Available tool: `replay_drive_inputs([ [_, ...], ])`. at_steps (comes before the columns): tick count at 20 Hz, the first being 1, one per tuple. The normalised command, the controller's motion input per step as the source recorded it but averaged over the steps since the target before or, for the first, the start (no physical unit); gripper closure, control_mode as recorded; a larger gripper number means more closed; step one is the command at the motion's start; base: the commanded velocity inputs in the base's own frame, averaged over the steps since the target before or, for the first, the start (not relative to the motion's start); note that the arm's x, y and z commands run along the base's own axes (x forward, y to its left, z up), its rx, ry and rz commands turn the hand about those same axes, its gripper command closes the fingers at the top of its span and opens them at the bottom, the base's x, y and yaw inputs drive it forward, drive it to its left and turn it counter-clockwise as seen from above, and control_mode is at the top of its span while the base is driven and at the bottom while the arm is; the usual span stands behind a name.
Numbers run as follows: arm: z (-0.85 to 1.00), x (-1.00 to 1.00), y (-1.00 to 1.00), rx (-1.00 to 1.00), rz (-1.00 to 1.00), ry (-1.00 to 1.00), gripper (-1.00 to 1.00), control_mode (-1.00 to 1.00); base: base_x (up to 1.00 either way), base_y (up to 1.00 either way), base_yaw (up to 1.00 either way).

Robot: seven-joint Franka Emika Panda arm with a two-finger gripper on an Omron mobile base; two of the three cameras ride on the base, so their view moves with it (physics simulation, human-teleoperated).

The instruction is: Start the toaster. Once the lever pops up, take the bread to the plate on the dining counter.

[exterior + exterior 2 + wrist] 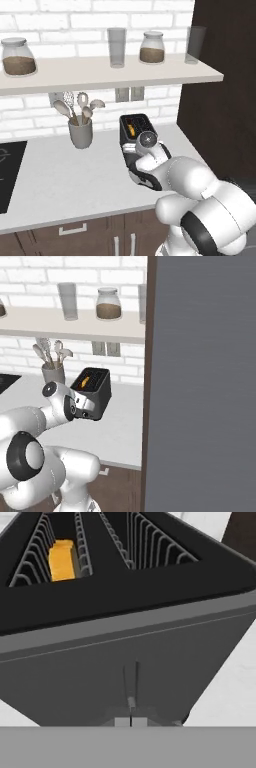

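Gripper (131,721): fingers pressed together, nothing between them; tips at the bottom centre of the hand view, right at the foot of the lever slot on the toaster's front face. In the base views the hand itself is hidden behind the wrist.
Arm: in the left base view it rises from the lower right, wrist at centre frame against the toaster's near side; in the right base view it rises from the lower left.
Toaster (135,131): dark grey box, black top, two slots; centre of the left base view, centre-left of the right base view (95,390); stands on the grey counter (60,185), near its right end.
Lever slot (131,684): thin vertical groove, lower centre of the hand view, with a small grey piece low in it just above the fingertips.
Bread (62,559): golden-orange edge showing deep in the left slot, upper left of the hand view; sits below the slot rim.
Utensil holder (80,133): grey cup of spoons, left of the toaster, near the brick wall.
Cooktop (10,175): black, at the left edge of the left base view.
Shelf (100,75): across the upper frame, carrying two jars with brown contents and two glasses.
Plate, dining counter: location cannot be told.
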Motion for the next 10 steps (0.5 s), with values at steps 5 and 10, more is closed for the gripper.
replay_drive_inputs([
  [5, 0.10, -0.47, 0.00, 0.05, -0.10, 0.00, 1.00, -1.00, 0.00, 0.00, 0.00],
  [10, 0.97, -0.57, 0.00, 0.03, -0.05, 0.00, 1.00, -1.00, 0.00, 0.00, 0.00],
])
